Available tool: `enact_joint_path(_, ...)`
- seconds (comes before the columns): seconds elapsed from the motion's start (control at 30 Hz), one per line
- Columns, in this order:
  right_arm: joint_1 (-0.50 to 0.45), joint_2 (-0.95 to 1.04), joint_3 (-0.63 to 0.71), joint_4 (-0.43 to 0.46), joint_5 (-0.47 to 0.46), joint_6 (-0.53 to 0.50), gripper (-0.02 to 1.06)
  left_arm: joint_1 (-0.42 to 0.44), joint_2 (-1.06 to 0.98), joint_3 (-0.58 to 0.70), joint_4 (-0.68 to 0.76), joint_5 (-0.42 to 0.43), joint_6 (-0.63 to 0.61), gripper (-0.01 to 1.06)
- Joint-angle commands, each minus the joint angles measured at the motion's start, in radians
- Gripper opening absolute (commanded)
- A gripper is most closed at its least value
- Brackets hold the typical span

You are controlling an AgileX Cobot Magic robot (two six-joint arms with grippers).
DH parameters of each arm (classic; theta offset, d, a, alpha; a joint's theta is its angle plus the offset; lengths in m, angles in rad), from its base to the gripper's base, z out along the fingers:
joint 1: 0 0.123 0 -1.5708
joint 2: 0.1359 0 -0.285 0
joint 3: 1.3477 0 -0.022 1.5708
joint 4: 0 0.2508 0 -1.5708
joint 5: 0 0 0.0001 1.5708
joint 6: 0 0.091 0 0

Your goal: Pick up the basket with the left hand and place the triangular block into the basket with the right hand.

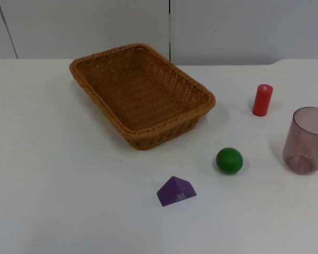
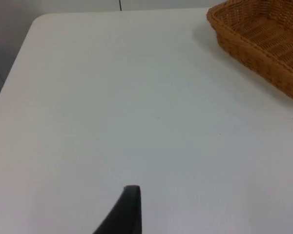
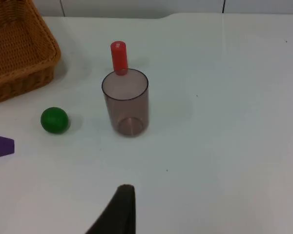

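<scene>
- My left end effector (image 2: 129, 209) hangs above bare white counter (image 1: 53, 185), and my right end effector (image 3: 122, 209) hangs above the counter near the cup; I cannot tell if their fingers are apart or together.
- Nearest lies the purple triangular block (image 1: 176, 191), flat on the counter.
- Just behind it sits the green ball (image 1: 229, 160), and the transparent cup (image 1: 306, 140) stands upright.
- Further back are the red cylinder (image 1: 262, 100) and the wicker basket (image 1: 142, 95), well apart from the block.

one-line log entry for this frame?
stage: pre-grasp | brown wicker basket: on table, empty | purple triangular block: on table, in front of basket | both arms waiting | extras: green ball, red cylinder, clear cup
</scene>
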Motion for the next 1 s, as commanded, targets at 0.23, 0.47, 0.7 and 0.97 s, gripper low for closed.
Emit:
enact_joint_path(0.23, -0.002, -0.002, 0.002, -0.002, -0.008, 0.018, 0.98, 0.003, -0.002, 0.004, 0.005, -0.006, -0.004, 1.05)
enact_joint_path(0.47, -0.002, -0.002, 0.002, -0.003, -0.008, 0.018, 0.98, 0.003, -0.002, 0.004, 0.005, -0.006, -0.004, 1.05)
enact_joint_path(0.7, -0.002, -0.002, 0.002, -0.004, -0.008, 0.018, 0.98, 0.003, -0.002, 0.004, 0.005, -0.006, -0.004, 1.05)
enact_joint_path(0.97, -0.002, -0.002, 0.002, -0.004, -0.008, 0.018, 0.98, 0.003, -0.002, 0.004, 0.005, -0.006, -0.004, 1.05)
